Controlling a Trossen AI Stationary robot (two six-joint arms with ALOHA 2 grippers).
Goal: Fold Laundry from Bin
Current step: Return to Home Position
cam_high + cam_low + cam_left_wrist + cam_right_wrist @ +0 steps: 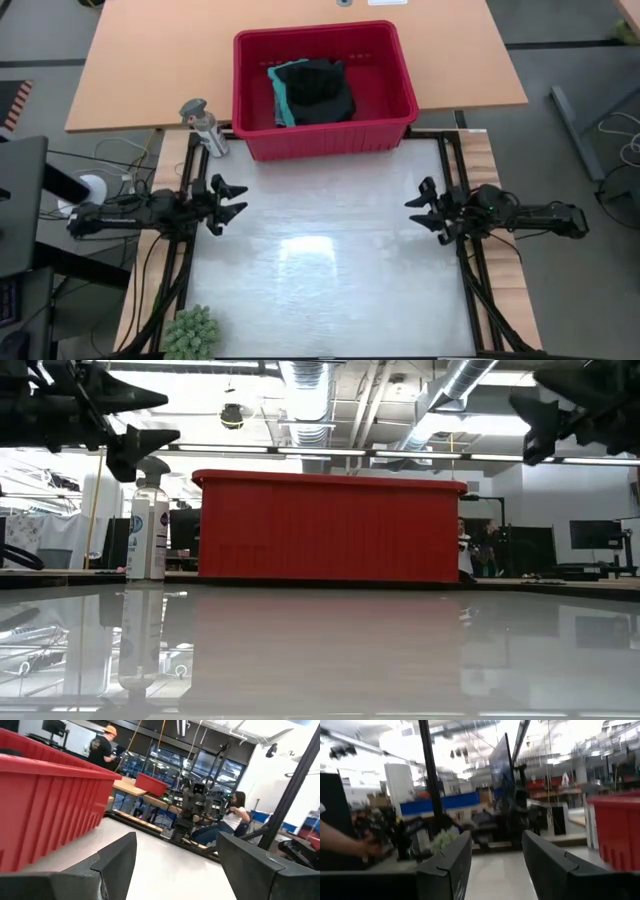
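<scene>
The red bin (322,135) stands at the table's far edge; it shows as a red wall (330,527) in the low view and at the side (45,805) of the left wrist view. Inside it lies the laundry (312,92), a black garment on top of a turquoise one. My left gripper (234,200) hovers open over the table's left side, fingers pointing right. My right gripper (420,207) hovers open over the right side, fingers pointing left. Neither has anything between its fingers.
A small grey spray bottle (205,126) stands just left of the bin. A green plant (190,334) sits at the near left corner. A wooden desk (150,60) lies beyond the bin. People (102,750) are in the room behind.
</scene>
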